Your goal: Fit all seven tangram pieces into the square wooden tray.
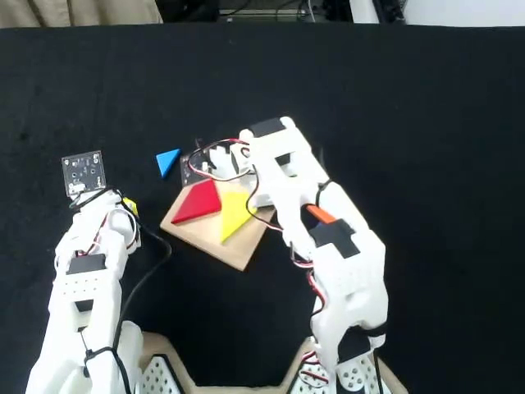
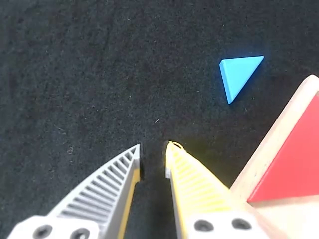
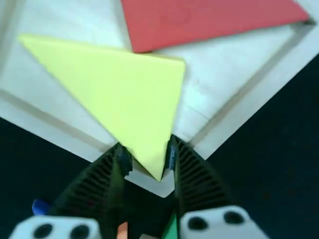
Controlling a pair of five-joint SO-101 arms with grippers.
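The right gripper (image 3: pixel 146 144) is clamped on one corner of the yellow triangle (image 3: pixel 124 89), which lies in the square wooden tray (image 3: pixel 234 94) beside the red triangle (image 3: pixel 199 20). Just left of the tray, the left gripper (image 2: pixel 153 149) hangs over black cloth, narrowly parted and holding nothing. The blue triangle (image 2: pixel 237 74) lies on the cloth, far-left of the tray.

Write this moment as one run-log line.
right hand: shut on yellow triangle at tray | left hand: empty | blue triangle: outside tray
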